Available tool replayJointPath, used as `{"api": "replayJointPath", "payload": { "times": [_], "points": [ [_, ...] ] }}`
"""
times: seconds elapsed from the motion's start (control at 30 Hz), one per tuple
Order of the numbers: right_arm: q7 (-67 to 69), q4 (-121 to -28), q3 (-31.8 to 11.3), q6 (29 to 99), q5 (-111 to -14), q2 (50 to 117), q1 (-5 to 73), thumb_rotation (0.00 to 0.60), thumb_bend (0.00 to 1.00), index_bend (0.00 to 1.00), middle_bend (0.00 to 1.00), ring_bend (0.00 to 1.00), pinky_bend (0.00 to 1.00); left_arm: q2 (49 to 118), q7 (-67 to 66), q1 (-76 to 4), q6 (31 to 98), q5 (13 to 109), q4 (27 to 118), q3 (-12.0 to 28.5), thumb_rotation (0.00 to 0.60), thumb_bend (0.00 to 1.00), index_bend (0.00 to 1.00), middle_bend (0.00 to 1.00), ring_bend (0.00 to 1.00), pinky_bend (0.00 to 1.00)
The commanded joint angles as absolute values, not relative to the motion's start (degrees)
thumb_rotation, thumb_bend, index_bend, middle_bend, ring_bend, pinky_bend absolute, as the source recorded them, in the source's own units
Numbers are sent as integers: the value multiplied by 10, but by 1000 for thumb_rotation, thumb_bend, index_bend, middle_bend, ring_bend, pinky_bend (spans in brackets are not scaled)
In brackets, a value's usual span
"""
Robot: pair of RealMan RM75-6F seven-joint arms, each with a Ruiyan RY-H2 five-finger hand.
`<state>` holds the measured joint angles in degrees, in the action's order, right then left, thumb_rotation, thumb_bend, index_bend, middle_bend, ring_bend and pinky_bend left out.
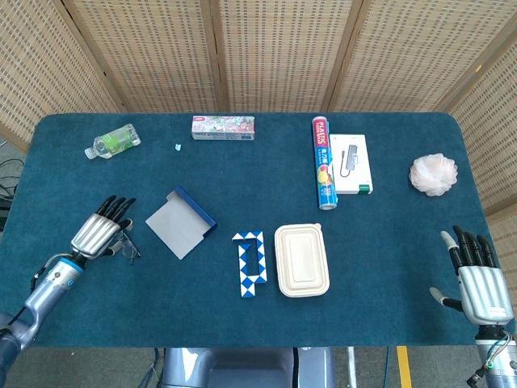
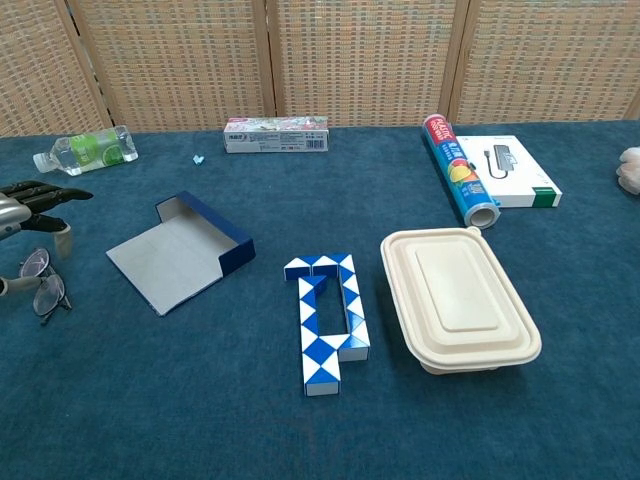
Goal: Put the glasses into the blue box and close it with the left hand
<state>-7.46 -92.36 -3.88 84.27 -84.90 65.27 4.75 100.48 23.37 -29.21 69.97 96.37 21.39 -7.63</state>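
Note:
The glasses (image 2: 44,282) lie on the blue cloth at the far left, partly under my left hand (image 1: 102,231) in the head view, where only a bit of the glasses (image 1: 129,249) shows. That left hand (image 2: 28,200) hovers over them with fingers stretched out and apart, holding nothing. The blue box (image 1: 180,222) lies open just right of the hand, its grey inside facing up; in the chest view the blue box (image 2: 180,251) sits left of centre. My right hand (image 1: 478,277) hovers open over the table's near right corner.
A blue-and-white folding puzzle (image 1: 251,262) and a cream lidded container (image 1: 302,259) sit in the middle. At the back are a water bottle (image 1: 112,141), a flat printed carton (image 1: 223,127), a foil roll (image 1: 323,162), a white box (image 1: 351,163) and a pink puff (image 1: 434,174).

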Motion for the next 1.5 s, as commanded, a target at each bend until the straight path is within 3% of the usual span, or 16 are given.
{"api": "replayJointPath", "payload": {
  "times": [0.03,0.47,0.73,0.93,1.33,1.5],
  "points": [
    [-75,-924,-39,843,-849,653,47,600,28,0,0,0,0,1005,233,-293,697,963,215,-76,600,349,453,0,0,0],
    [-74,-924,-39,843,-849,653,47,600,28,0,0,0,0,1006,224,-291,683,961,211,-78,600,385,555,0,0,0],
    [-74,-924,-39,843,-849,653,47,600,28,0,0,0,0,1006,223,-291,688,960,210,-77,600,517,628,0,0,0],
    [-73,-924,-38,843,-849,652,47,600,28,0,0,0,0,997,229,-294,717,957,225,-68,600,541,633,0,0,0],
    [-70,-924,-38,842,-850,651,47,600,28,0,0,0,0,959,183,-344,752,956,340,-34,600,539,633,0,0,0],
    [-70,-924,-38,841,-849,651,48,600,28,0,0,0,0,953,123,-381,717,947,408,-13,600,538,633,0,0,0]
  ]
}}
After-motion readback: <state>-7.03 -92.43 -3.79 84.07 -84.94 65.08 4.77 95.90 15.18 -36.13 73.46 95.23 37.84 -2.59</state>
